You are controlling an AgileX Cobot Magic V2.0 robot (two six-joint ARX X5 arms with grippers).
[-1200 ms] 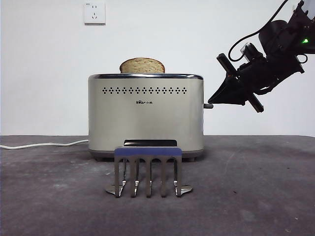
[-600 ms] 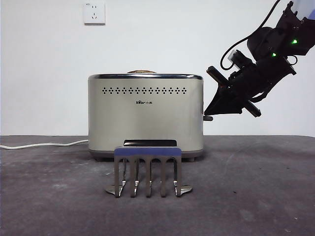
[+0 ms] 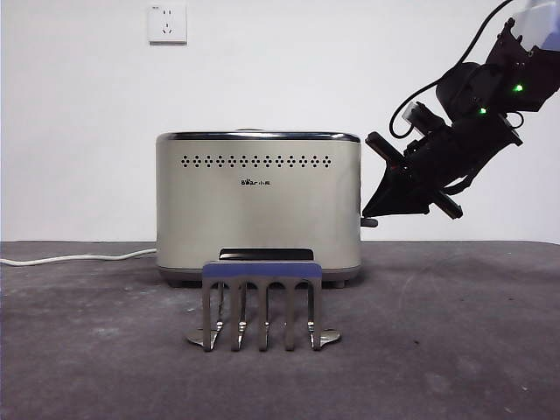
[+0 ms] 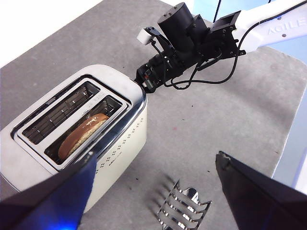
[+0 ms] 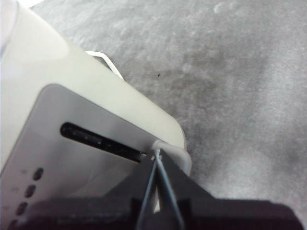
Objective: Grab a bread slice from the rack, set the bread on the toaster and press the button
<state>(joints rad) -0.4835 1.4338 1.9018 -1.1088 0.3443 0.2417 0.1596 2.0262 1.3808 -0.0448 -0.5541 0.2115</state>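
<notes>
The cream toaster (image 3: pixel 258 210) stands mid-table. The slice of bread (image 4: pixel 84 134) sits sunk deep in its nearer slot; in the front view it is hidden below the chrome rim. My right gripper (image 3: pixel 378 210) is shut, and its tip rests on the button (image 3: pixel 369 222), low on the toaster's right side wall. In the right wrist view the shut jaw tip (image 5: pixel 156 155) touches the lever (image 5: pixel 171 152) at the end of its slot. My left gripper (image 4: pixel 154 158) is open and empty, high above the toaster and the rack (image 3: pixel 262 302). The rack stands empty in front of the toaster.
A white cord (image 3: pixel 79 257) runs left from the toaster along the table. A wall socket (image 3: pixel 167 23) is on the white wall behind. The right arm (image 4: pixel 192 40) reaches in over the table's right side.
My right gripper has moved down along the toaster's side, taking the button down with it. The bread has sunk from standing above the rim to inside the slot.
</notes>
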